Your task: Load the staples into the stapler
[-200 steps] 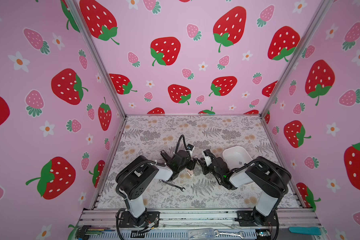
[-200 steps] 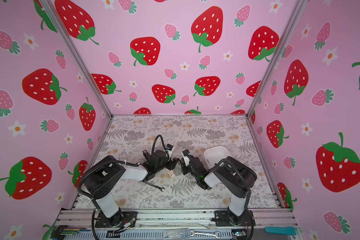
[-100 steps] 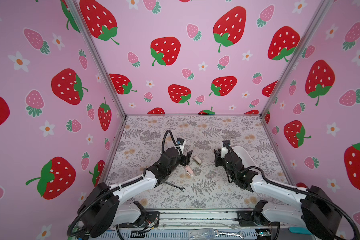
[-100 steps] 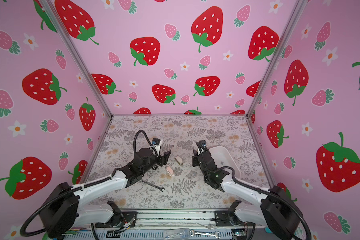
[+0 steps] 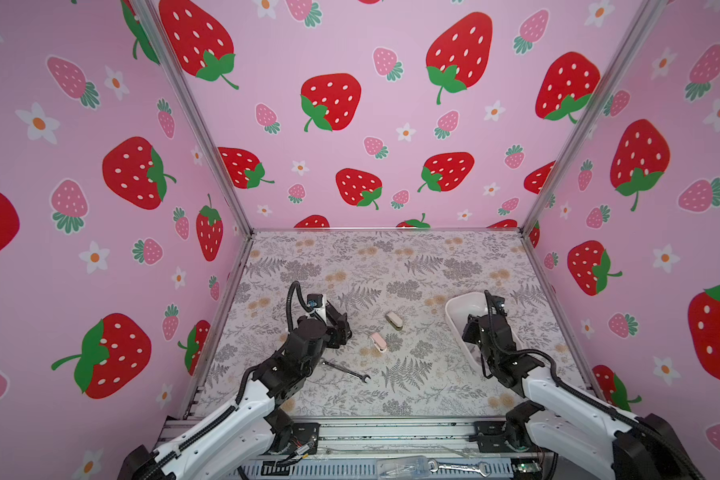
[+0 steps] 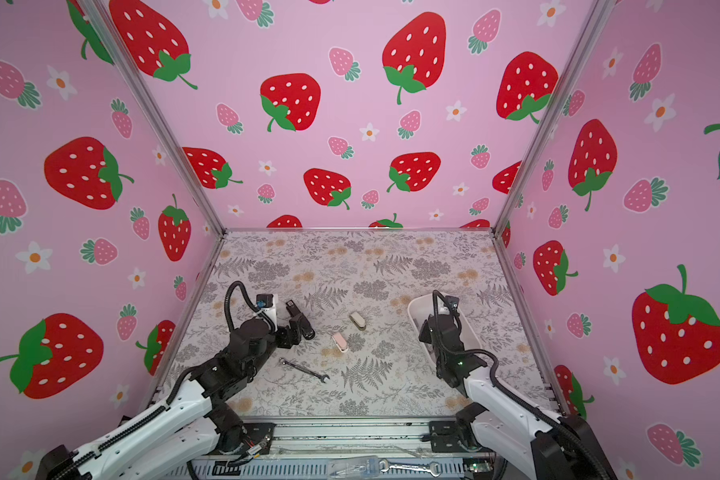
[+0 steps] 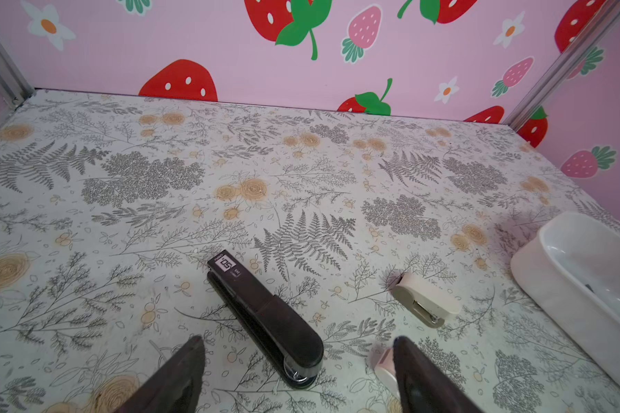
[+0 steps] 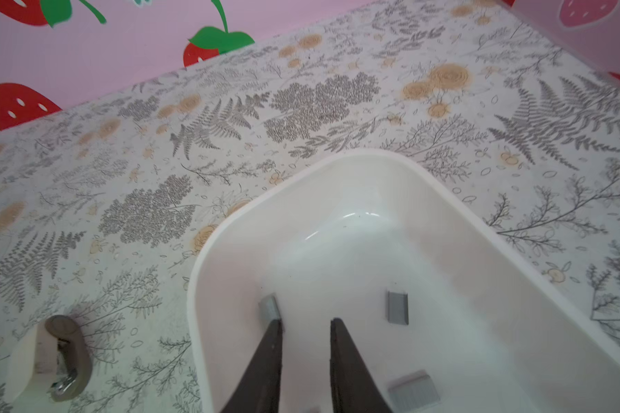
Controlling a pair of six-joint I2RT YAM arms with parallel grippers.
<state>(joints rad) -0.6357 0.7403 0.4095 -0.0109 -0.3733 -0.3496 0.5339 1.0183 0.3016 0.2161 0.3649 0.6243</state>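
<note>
Two robot arms work in a strawberry-papered booth w/ a floral mat.

In a top view the stapler (image 6: 298, 318) lies left of ctr in the lower half of the frame, under the tip of the left-side arm. Its long axis runs steeply up the frame, w/ the white-label end uppermost and leaning a little left. In the left wrist view the stapler (image 7: 265, 314) is black and looks closed. The left gripper (image 7: 298, 345) is released: fingers spread wide, one each side of the rounded near end, touching neither side. The stapler points away from the pincer but sits skewed across the gap, not square to it.

The staples (image 8: 397, 307) lie as short grey strips in a white tray (image 6: 416, 305), right of ctr in both top views. The right gripper (image 8: 306, 323) hangs inside the tray w/ jaws a narrow gap apart, grasping nothing. One strip lies just past one fingertip.

The left arm is nearer the stapler and the right arm nearer the staples; the two are well apart. The left prob. needs a wrist turn before closing. Nothing is loaded yet.

A beige mini stapler (image 6: 357, 321) and a pink one (image 6: 339, 341) lie btwn stapler and tray.
</note>
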